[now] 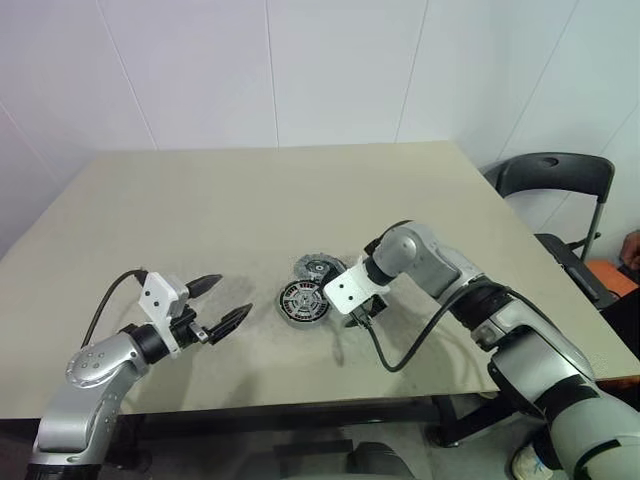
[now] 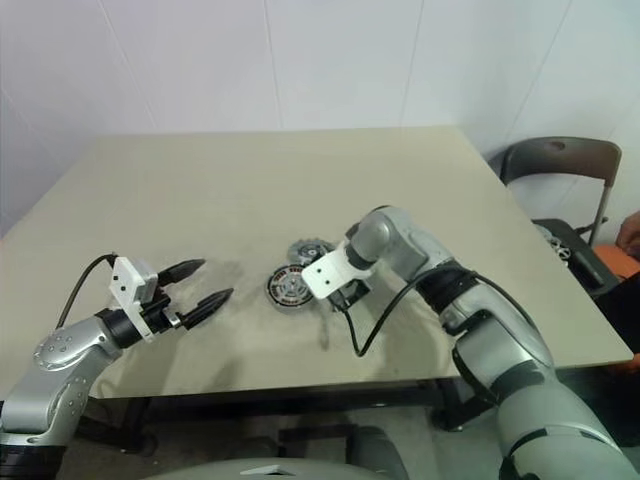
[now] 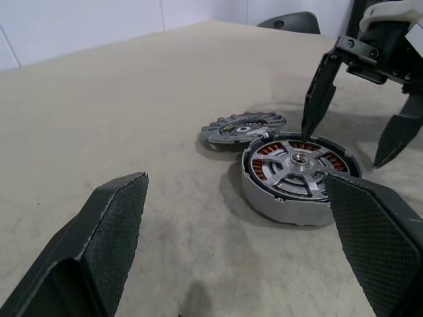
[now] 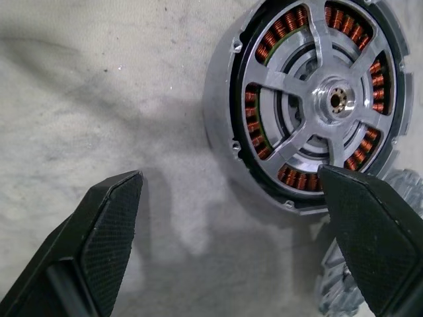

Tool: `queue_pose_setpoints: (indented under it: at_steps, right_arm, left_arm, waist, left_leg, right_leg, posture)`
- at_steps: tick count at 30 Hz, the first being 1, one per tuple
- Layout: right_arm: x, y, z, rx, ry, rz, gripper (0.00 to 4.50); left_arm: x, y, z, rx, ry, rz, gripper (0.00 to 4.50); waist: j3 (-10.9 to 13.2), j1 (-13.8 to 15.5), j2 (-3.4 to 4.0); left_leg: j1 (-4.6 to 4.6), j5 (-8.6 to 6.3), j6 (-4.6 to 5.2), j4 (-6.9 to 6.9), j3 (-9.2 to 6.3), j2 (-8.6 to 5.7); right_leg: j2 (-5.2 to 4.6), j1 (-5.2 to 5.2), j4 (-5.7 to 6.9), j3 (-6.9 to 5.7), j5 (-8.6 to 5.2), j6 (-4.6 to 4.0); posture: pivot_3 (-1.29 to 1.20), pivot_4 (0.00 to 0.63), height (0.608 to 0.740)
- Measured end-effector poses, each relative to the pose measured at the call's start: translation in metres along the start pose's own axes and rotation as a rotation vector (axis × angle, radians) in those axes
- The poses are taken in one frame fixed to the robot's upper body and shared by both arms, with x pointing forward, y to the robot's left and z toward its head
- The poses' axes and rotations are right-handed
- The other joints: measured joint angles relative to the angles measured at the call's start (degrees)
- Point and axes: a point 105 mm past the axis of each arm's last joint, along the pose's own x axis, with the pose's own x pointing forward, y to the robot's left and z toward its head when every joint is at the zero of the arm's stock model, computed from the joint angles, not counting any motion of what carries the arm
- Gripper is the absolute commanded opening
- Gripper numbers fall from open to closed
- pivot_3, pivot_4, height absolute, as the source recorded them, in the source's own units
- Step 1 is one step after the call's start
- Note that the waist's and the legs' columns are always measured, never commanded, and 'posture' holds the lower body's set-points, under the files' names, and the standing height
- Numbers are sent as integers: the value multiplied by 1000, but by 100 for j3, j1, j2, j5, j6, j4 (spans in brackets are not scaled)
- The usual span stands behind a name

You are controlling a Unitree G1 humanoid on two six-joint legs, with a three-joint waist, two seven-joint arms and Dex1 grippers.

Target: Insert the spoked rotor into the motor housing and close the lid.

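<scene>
Black fingers spread, the right gripper (image 3: 360,119) points steeply down beside the motor housing (image 3: 294,175).

The silver-grey motor housing (image 4: 225,125) rings copper-coloured windings (image 4: 254,115) behind pale spokes (image 4: 294,92), beside a light-grey notched lid (image 3: 243,126) on the beige table (image 1: 250,210).

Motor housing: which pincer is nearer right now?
Right. The right pincer hangs open just above the motor housing, one finger at its rim. The left pincer is open too, off to the housing's side, well apart.
</scene>
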Motion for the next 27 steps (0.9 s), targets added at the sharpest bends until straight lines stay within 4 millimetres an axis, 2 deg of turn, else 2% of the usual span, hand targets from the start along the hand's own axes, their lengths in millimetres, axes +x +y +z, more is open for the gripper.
queue_pose_setpoints:
  at_steps: [2, 5, 14, 17, 23, 27]
  right_arm:
    - [1, 1, -2, -11, 13, 9, 4446]
    - [3, 1, -4, -21, 20, 26, 3876]
    - [4, -9, 0, 3, 7, 9, 820]
    - [6, -9, 3, 79, -14, 30, 82]
    - [9, -8, 10, 328, -61, 21, 60]
    - [12, -11, 22, 576, -94, 20, 60]
  left_arm:
    - [0, 0, -1, 1, 0, 7, 4500]
    - [1, 0, -1, 2, 1, 11, 4500]
    - [1, 1, -2, 7, 4, 21, 4500]
    - [1, 1, -2, 11, 8, 24, 4500]
    - [1, 2, -3, 20, 9, 38, 4500]
    - [1, 3, -3, 28, 13, 48, 4500]
  waist:
    - [0, 1, 0]
    - [0, 0, 0]
    - [-2, -15, 1]
    - [-3, -49, 0]
    - [-3, -79, 1]
    - [-3, -124, 1]
  left_leg:
    - [-1, 0, 0, 0, 0, 0]
    - [0, 0, 0, 0, 0, 0]
    - [9, 0, 0, 0, 0, 1]
    - [21, 0, 0, 0, 0, 2]
    - [20, 0, 0, 0, -3, 0]
    - [-10, 0, -1, -1, -4, 0]
  right_leg:
    - [-1, 0, 0, 0, 0, 0]
    - [-1, 0, 1, 0, 0, 0]
    - [-1, 5, 6, 1, 0, -1]
    - [-1, 18, 8, 1, 1, -2]
    - [-8, 20, 6, -1, 1, -3]
    - [-7, -13, 8, -1, 1, -3]
  posture:
    - [0, 0, 740]
    - [0, 0, 740]
    - [0, 0, 740]
    - [0, 0, 740]
    - [0, 0, 740]
    - [0, 0, 740]
